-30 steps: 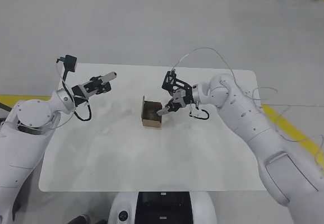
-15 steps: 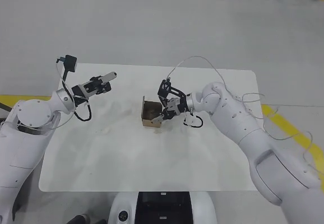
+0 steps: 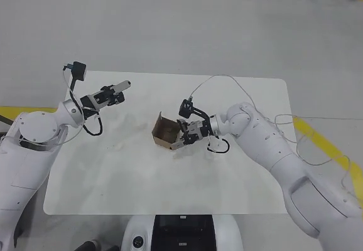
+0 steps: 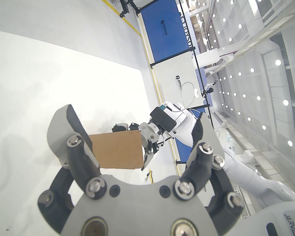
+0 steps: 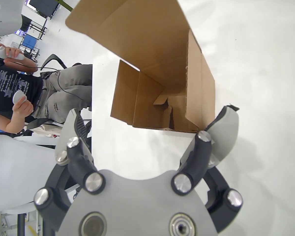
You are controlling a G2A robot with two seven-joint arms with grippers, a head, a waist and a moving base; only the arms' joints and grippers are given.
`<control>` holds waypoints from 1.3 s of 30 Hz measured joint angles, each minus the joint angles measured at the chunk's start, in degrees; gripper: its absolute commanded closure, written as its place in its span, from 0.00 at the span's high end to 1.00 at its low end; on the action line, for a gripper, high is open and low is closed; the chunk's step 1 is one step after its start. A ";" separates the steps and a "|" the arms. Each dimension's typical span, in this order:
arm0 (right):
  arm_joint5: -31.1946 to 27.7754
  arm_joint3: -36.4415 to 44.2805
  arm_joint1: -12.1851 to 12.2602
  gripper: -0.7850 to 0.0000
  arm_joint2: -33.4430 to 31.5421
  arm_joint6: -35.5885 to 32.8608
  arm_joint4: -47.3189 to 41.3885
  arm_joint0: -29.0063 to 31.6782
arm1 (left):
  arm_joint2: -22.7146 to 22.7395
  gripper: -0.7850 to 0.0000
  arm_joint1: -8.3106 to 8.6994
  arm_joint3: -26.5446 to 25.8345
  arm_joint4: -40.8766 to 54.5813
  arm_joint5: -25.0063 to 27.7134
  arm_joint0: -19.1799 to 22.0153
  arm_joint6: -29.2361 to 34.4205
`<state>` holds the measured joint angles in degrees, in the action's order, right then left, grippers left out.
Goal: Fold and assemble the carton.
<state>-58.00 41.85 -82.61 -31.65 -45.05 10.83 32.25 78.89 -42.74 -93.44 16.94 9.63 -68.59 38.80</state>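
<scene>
Holds left claw raised over the tabletop at far left, forearm stretched out, spread wide and empty, probably to stay clear of the work. Has carton mid-tabletop, tipped, open mouth facing right, likely for access to its flaps. Poses right claw low beside it, wrist bent, spread wide, gripping nothing, one finger against the carton's near corner.

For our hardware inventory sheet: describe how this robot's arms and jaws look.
The left arm and right arm wear smooth, rounded white shells with black wrist hardware. A thin white cable loops over the right arm; a small black box sits on a stalk by the left wrist. The jaws are light grey fingers with black ribbed pads, on black linkages screwed to a grey plate.
</scene>
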 measured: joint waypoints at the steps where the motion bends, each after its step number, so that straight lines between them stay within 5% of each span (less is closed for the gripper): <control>1: 0.00 0.77 0.28 1.00 0.01 -0.39 -0.45 0.51 | 0.00 1.00 0.00 0.00 0.00 0.00 0.00 0.00; 18: 0.00 22.99 7.67 1.00 -1.86 -1.24 2.15 13.19 | 0.00 1.00 0.00 0.00 0.00 0.00 0.00 0.00; 27: 6.10 30.17 12.43 1.00 -11.17 -1.74 11.81 13.91 | 0.00 1.00 0.00 0.00 0.00 0.00 0.00 0.00; 33: 4.48 29.78 11.78 1.00 -10.66 1.40 17.28 10.37 | 0.00 1.00 0.00 0.00 0.00 0.00 0.00 0.00; 39: 1.56 22.59 8.35 1.00 -5.20 6.91 18.13 4.48 | 0.00 1.00 0.00 0.00 0.00 0.00 0.00 0.00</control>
<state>-56.45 64.44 -74.25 -36.85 -38.13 28.97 36.73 78.89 -42.74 -93.44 16.94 9.63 -68.59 38.80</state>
